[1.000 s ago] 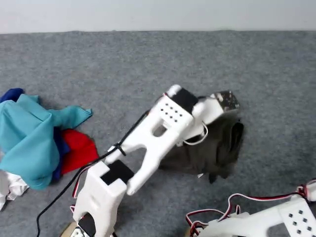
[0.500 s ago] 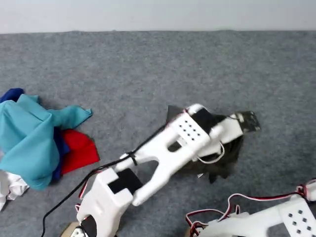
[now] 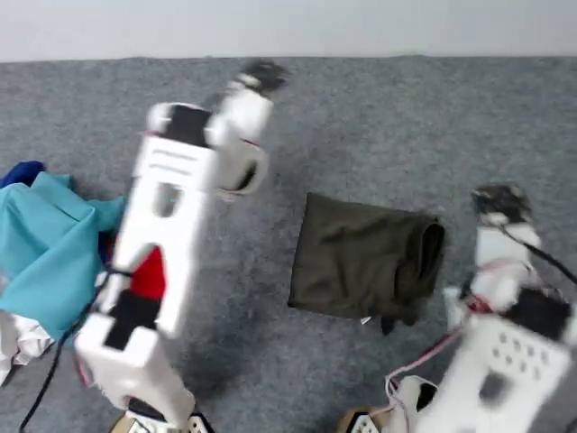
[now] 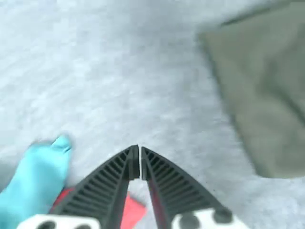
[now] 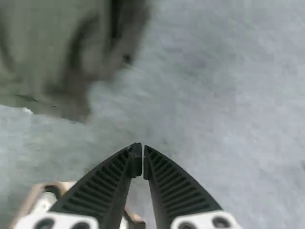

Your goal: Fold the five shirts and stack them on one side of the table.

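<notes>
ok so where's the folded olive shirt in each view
High view: olive shirt lies flat, right of centre on the grey table.
Left wrist view: olive shirt lies beyond the left tool, apart from it.
Right wrist view: olive shirt lies beyond the right tool, apart from it.
Shared landmark: the grey table under it.

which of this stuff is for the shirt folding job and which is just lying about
Job: folded dark olive shirt; crumpled teal shirt; red shirt; dark blue shirt; white shirt.
Just there: grey felt table cover; white back wall.
</notes>
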